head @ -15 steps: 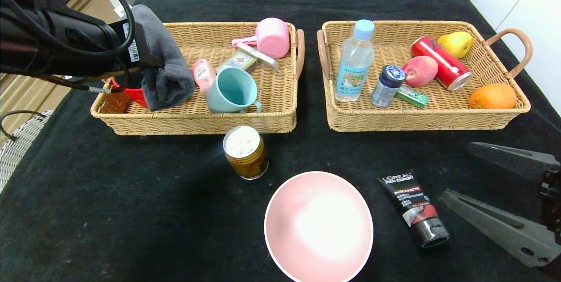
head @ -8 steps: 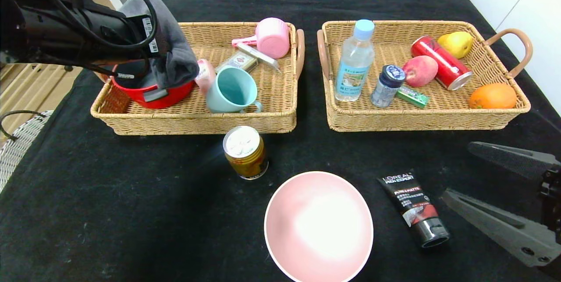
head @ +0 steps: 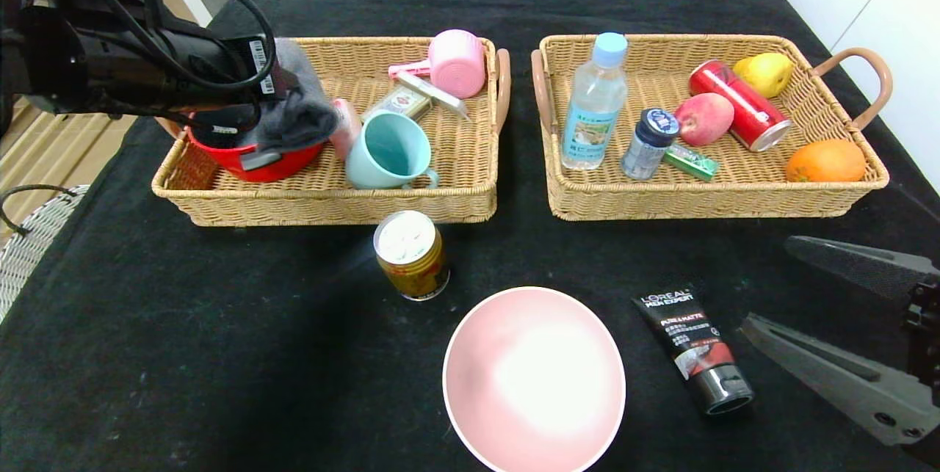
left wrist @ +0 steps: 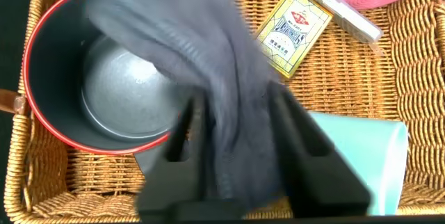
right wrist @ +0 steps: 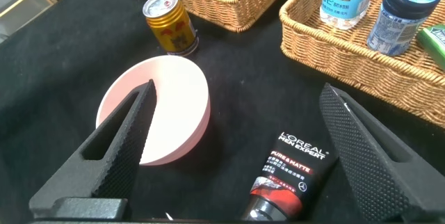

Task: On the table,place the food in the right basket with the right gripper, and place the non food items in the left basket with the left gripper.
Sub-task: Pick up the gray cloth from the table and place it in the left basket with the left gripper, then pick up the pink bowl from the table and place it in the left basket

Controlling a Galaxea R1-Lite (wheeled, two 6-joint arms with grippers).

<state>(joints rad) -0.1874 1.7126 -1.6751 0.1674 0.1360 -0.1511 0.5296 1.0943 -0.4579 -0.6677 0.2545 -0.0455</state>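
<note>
My left gripper (head: 258, 86) is over the left end of the left basket (head: 330, 209), opening to let go of the grey towel (head: 299, 118). The towel (left wrist: 222, 78) hangs between the fingers and drapes into a red pot (left wrist: 104, 92). The gold can (head: 411, 255), pink bowl (head: 534, 380) and black L'Oreal tube (head: 694, 347) lie on the black table (head: 183, 347). The water bottle (head: 595, 101) and blue-lidded jar (head: 650, 143) stand in the right basket (head: 698, 205). My right gripper (head: 767, 285) is open, low at the front right, with the tube (right wrist: 288, 179) between its fingers' line.
The left basket also holds a teal mug (head: 389, 153), a pink ribbed cup (head: 457, 61) and small boxes. The right basket also holds a red can (head: 738, 105), an apple, a pear and an orange (head: 826, 161). The table edge runs along the left.
My left arm has swung back and inward over the left basket. The towel, which hung over the basket's front left, now rests over the red pot.
</note>
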